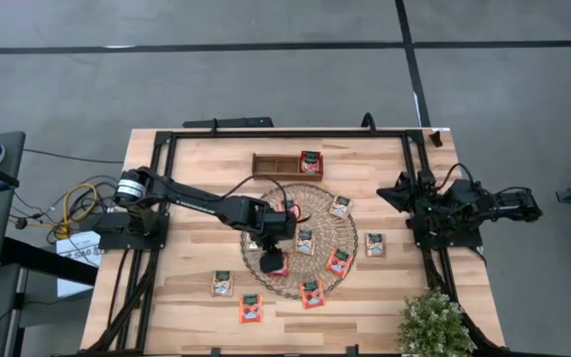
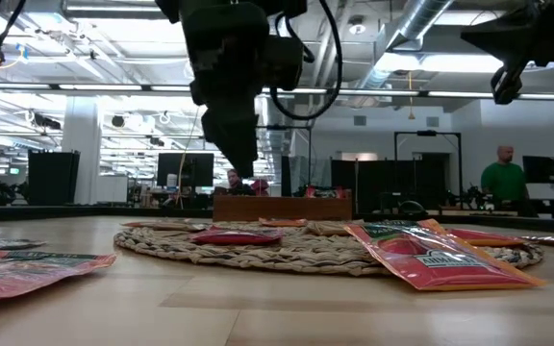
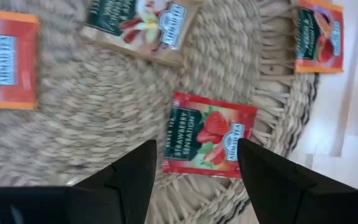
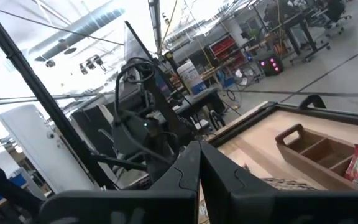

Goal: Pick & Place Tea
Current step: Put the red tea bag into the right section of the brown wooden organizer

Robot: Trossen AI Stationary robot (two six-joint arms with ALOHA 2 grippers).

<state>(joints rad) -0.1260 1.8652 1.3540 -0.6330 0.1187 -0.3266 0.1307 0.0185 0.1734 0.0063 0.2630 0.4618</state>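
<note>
Just below the middle of the high view, a red tea packet [image 3: 207,134] lies flat on the round woven mat [image 1: 317,203], right beneath the left gripper [image 1: 272,260], whose fingers are spread above it without touching. Eleven packets show in that view: one in the wooden tray [image 1: 278,165] at upper centre, seven on the mat, two on the table [image 1: 196,169] at lower left, one to the mat's right. At the right edge, the right gripper [image 1: 389,194] waits, pressed together.

Red strawberry tea-bag packet [image 1: 280,264] at centre frame, in full view between the left hand's fingers; orange packet [image 3: 8,59] cut by left edge.
</note>
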